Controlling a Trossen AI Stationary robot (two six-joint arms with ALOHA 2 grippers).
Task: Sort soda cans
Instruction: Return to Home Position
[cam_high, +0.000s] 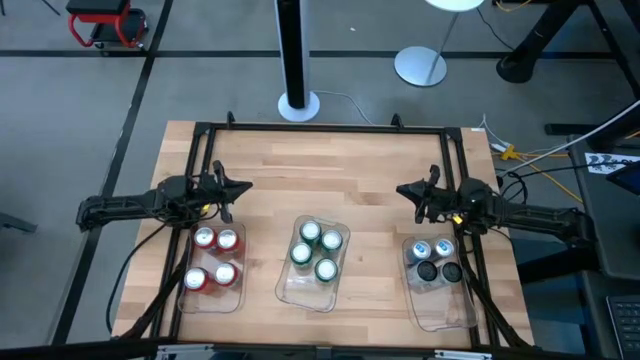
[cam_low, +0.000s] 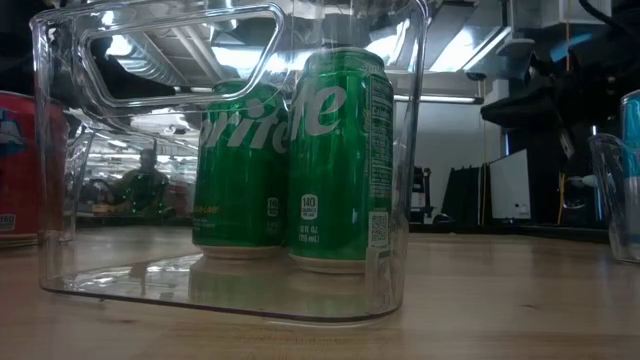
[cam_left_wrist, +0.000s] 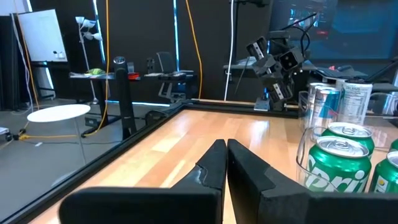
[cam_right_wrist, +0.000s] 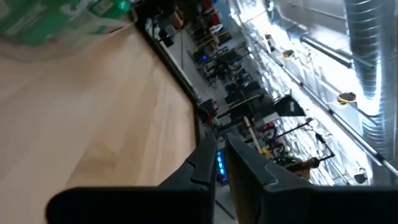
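Nearest the low camera: the clear middle tray (cam_low: 95, 240) fills most of the frame, standing on the wooden surface (cam_low: 500, 300).
Low view, inside it: two green cans (cam_low: 338, 160) stand upright, close side by side; any others are hidden behind them.
Low view, edges: a red can (cam_low: 15, 165) at one side, the wall of the right tray (cam_low: 612, 195) at the other.
High view, trays: three clear trays in a row along the near edge of the surface, apart from one another.
High view, left tray (cam_high: 212, 303): four red cans (cam_high: 215, 257), upright, in a square.
High view, middle tray (cam_high: 305, 293): four green cans (cam_high: 316, 250), upright, clustered toward the far end.
High view, right tray (cam_high: 447, 308): two silver-blue cans (cam_high: 432, 249) at the far side, two dark cans (cam_high: 440, 271) just beside them.
High view, arms: left arm (cam_high: 130, 207) over the surface's left edge, right arm (cam_high: 530, 213) over its right edge. The left jaws and right jaws point toward each other, well apart, above bare wood beyond the trays.
Left wrist view: left jaws together, holding nothing. The green cans (cam_left_wrist: 339, 155) are near, the silver-blue cans (cam_left_wrist: 326, 106) are farther off, and the right arm (cam_left_wrist: 277, 62) is across the surface.
Right wrist view: right jaws together, holding nothing. The green cans (cam_right_wrist: 43, 25) are blurred at a corner, with bare wood (cam_right_wrist: 93, 124) below.
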